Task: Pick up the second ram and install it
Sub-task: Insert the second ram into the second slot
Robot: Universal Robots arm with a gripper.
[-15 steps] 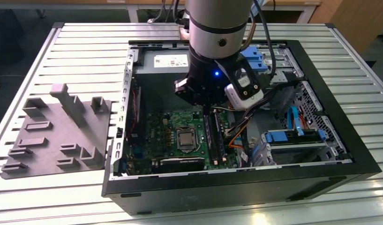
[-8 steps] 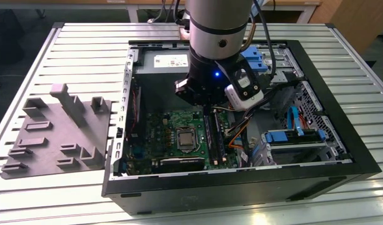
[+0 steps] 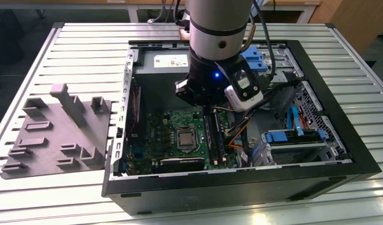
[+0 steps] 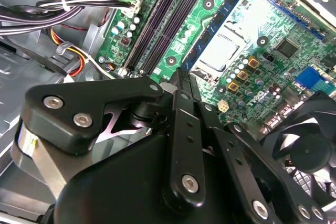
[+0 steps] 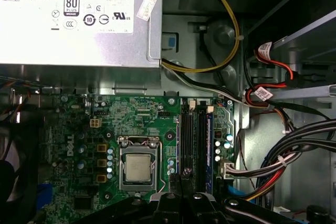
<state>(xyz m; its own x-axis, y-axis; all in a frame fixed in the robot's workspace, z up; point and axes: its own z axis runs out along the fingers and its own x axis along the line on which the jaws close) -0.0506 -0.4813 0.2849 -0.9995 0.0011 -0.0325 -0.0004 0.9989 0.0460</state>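
The arm reaches straight down into the open computer case, which lies on its side on a slatted metal table. The gripper hangs low over the green motherboard, directly above the row of long dark memory slots that run beside the square processor. In the second wrist view its jaws are closed on a thin memory stick, held between the tips of the two black fingers just above the near end of the slots. A thin blue strip standing on edge in the slot farthest from the processor looks like the memory stick already seated there, though seen edge-on it is hard to be sure. Bundles of coloured cables lie in the case beside the slots, on the side away from the processor, and the silver power supply sits beyond the board's far edge. A black fan sits near the board. On the table at the exterior view's left, just beside the case, rests a grey moulded tray.
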